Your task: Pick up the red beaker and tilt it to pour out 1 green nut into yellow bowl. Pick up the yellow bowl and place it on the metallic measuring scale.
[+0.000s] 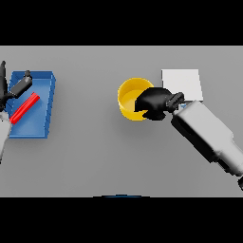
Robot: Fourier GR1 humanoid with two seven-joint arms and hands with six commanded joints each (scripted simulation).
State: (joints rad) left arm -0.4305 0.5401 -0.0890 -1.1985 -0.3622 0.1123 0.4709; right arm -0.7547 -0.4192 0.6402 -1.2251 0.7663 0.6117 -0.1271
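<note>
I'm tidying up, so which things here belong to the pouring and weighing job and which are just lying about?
Job: yellow bowl, red beaker, scale, right hand at the bowl, left hand.
Lying about: blue tray.

Right hand [153, 103] grips yellow bowl [129, 97] beside scale [182, 83].

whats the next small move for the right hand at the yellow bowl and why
Probably lift the yellow bowl slightly and carry it right toward the metallic scale. The right hand is curled on the bowl's right rim, and the scale lies just beyond it. The bowl appears to sit on the table beside the scale, not on it.
</note>
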